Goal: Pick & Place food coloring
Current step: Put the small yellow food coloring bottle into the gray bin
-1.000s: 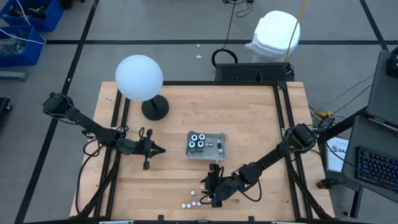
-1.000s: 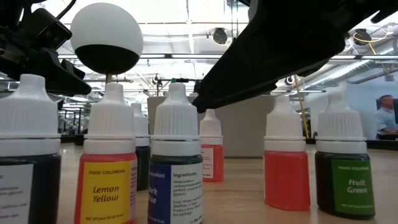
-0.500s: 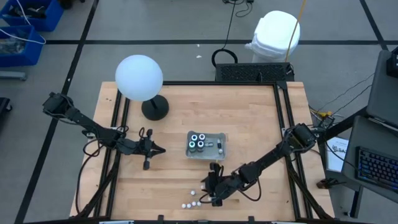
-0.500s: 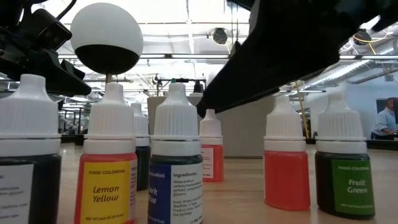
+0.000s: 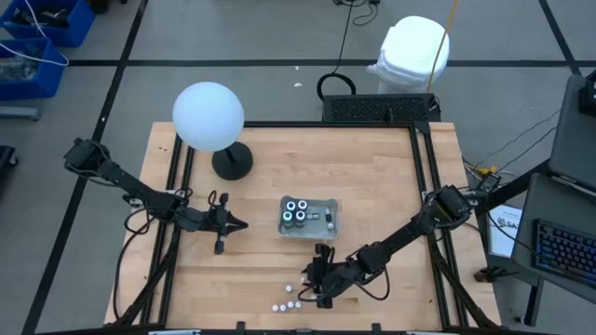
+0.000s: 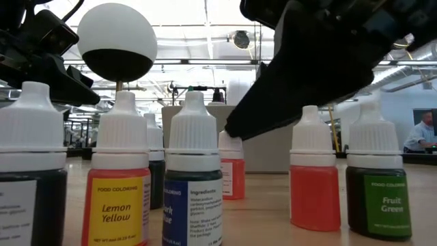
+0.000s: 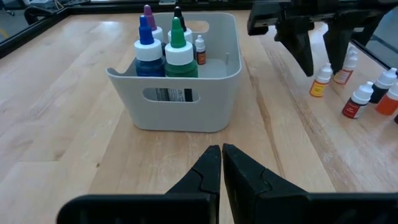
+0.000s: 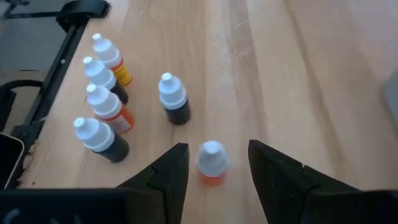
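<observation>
white-capped orange bottle (image 8: 212, 163), grey bin (image 7: 186, 93)

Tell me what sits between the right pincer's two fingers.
A small white-capped orange bottle stands upright on the wooden table between the open fingers of the right pincer, not yet gripped, seen in the right wrist view.

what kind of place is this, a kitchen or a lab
Probably a robotics lab or open workshop, not a kitchen: a wooden workbench with two robot arms, a computer keyboard beside it, and a big hall with ceiling lights behind.

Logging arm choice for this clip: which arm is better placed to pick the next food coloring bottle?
Right. Its gripper has open fingers straddling an orange bottle; the left gripper waits shut to the left of the bin.
</observation>
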Robot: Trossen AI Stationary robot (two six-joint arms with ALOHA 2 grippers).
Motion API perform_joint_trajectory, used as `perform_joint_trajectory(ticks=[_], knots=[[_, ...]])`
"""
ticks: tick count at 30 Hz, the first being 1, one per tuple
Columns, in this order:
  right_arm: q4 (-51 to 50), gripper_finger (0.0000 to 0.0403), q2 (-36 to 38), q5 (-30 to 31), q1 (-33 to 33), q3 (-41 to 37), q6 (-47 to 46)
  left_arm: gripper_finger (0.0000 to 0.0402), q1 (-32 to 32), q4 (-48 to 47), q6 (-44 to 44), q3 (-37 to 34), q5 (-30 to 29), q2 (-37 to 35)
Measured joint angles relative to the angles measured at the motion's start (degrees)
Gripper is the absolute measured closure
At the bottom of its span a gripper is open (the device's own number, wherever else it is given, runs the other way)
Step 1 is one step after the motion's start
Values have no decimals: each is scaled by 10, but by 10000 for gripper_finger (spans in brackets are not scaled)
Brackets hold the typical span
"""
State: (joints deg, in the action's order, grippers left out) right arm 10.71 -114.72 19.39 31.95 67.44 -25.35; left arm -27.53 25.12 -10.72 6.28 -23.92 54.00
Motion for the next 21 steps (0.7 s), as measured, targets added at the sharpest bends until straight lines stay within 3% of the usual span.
perform_joint_trajectory(ticks=[5,21], knots=[[64,248,-38,-49,-8,0,22,376,0,0,0,0,0,0],[43,248,-5,-47,-11,0,32,376,0,-1,5,0,1,0]])
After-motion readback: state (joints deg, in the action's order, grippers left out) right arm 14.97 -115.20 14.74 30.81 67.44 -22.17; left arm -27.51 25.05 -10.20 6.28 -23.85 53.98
